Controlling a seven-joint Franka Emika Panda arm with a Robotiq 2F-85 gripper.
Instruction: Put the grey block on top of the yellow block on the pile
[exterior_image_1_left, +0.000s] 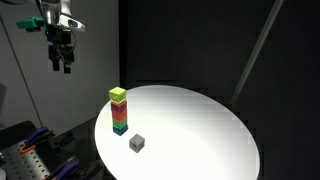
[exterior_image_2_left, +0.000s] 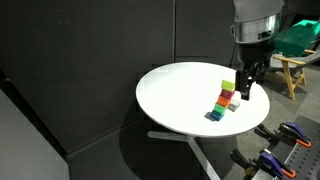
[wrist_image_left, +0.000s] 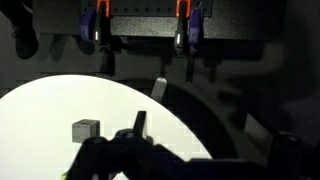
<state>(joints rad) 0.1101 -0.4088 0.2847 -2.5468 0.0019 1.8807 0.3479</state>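
Observation:
The grey block lies on the round white table, a little in front of the pile. The pile is a column with the yellow block on top, then red, orange, green and a dark cube lowest. The pile also shows in an exterior view; I can pick out the grey block there. My gripper hangs high above and to one side of the table edge, open and empty, and shows near the pile in an exterior view. In the wrist view the grey block sits on the table, ahead of my dark fingers.
Orange and blue clamps hang on a rack beside the table. A wooden stand with green cloth stands behind. Black panels partly surround the table.

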